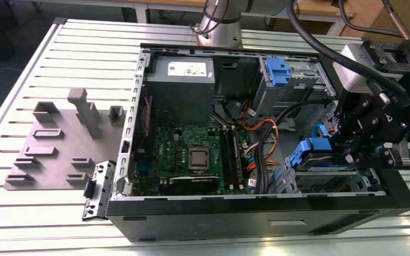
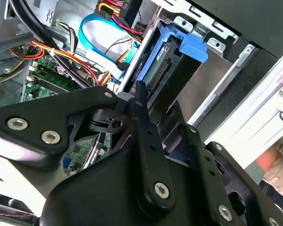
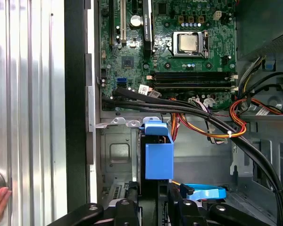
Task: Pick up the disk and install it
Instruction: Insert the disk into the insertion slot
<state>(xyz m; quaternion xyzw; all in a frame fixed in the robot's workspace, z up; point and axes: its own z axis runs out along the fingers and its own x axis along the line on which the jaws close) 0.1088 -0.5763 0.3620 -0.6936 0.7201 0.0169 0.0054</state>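
Disk [image 3: 159, 157] stands on edge in the drive cage [image 3: 115, 155], blue tab poking out toward the motherboard [image 3: 179, 28]. Gripper [image 3: 153, 207] is right on top of that bay, though whether it's clamped or loose I cannot tell. Black and orange cables [image 3: 217, 125] snake past just beside it. Farther back a second cage [image 1: 312, 74] holds another blue caddy [image 1: 277, 72]. The open case [image 1: 262, 218] lies on the slatted table [image 1: 48, 64].

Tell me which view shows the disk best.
The second wrist view: the disk shows its blue frame and connector edge. The first wrist view shows mainly its blue tab; the exterior view, a small blue part.
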